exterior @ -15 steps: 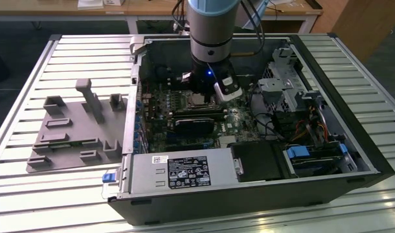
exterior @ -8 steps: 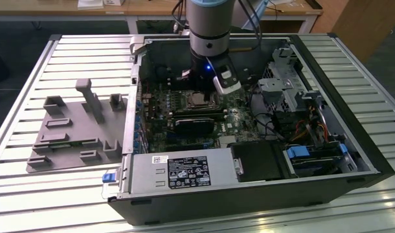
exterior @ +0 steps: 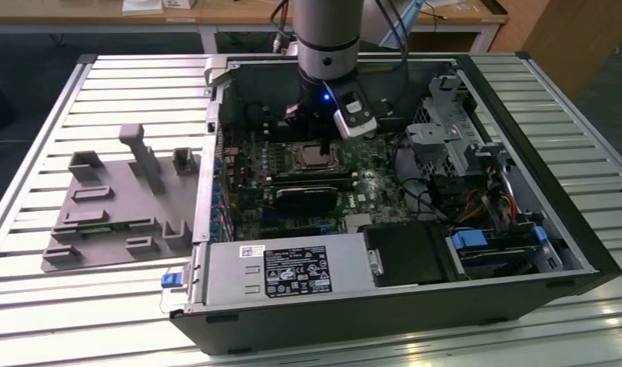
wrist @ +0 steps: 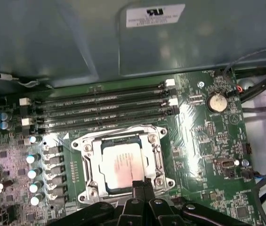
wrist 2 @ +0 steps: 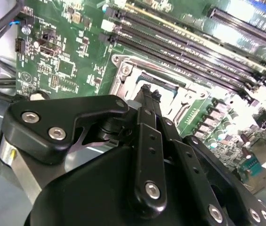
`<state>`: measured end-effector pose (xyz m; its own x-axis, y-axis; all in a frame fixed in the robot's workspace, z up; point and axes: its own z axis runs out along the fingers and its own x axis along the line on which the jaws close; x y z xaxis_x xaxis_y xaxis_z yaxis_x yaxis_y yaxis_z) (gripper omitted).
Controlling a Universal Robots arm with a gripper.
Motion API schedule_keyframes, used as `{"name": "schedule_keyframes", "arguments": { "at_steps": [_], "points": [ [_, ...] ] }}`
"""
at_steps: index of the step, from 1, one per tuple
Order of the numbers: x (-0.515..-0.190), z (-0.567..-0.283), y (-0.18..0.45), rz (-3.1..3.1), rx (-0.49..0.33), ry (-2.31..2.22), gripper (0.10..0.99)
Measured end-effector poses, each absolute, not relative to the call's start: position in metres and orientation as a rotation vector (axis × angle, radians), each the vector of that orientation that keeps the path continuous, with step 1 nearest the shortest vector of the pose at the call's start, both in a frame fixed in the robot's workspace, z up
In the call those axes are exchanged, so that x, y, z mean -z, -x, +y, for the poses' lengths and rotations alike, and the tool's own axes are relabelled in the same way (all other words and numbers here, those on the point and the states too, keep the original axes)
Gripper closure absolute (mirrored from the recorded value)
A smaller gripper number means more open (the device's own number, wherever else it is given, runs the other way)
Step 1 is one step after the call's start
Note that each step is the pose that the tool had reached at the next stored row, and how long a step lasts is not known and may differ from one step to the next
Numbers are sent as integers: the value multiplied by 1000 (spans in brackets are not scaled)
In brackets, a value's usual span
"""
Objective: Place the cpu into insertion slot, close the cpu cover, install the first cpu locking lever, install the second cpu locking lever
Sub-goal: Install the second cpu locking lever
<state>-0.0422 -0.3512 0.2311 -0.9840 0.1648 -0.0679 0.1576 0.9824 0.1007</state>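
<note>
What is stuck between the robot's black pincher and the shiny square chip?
Nothing visible. In the first wrist view the black gripper sits right at the edge of the silvery square cpu, which already lies in the metal-rimmed insertion slot under the thin metal cpu cover.

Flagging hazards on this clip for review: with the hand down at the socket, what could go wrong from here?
1. The hand sits at the edge of the cpu cover, which lies over the cpu; a sideways slip could scrape the chip or the frame.
2. The memory slots lie right beside the socket, so a drift that way might catch their latches.
3. The arm works deep inside the computer case, near loose cables that could snag.
</note>
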Motion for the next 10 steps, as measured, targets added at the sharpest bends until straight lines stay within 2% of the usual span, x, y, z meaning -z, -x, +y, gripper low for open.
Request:
{"name": "schedule_keyframes", "arguments": {
  "at_steps": [10],
  "points": [
    [-235,-344,42,3051,-136,-248,984]
  ]
}}
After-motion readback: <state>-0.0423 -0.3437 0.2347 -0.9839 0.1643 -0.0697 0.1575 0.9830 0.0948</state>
